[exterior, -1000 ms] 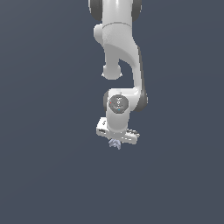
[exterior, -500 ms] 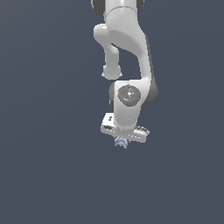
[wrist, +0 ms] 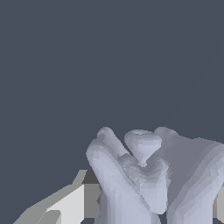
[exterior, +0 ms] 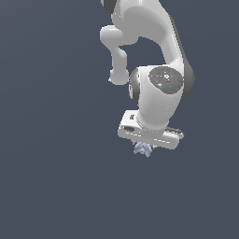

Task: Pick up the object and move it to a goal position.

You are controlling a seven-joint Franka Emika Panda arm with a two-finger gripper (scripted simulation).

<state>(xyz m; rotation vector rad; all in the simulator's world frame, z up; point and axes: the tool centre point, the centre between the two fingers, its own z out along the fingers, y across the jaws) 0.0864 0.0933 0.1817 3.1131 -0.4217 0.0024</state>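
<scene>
- My arm [exterior: 154, 56] reached down from the top of the exterior view, bent at the wrist so that the hand pointed straight down; I judged that this kept the load hanging squarely below me while I carried it.
- The grey ground filled everything around me, and no tabletop edge or goal marker showed in either view, so I could not tell how high I was or how near the goal lay.
- My hand [exterior: 144, 144] was closed on the object, which poked out just beneath the white cross-bar of the hand.
- The object [exterior: 143, 149], a small pale lavender spiky piece, sat right against the underside of my hand, held there and apart from anything else.
- In the wrist view the object [wrist: 144, 175] loomed large because it was so close to the camera; my fingers showed at either side of its jagged prongs, and I could see the left pad against its side.
</scene>
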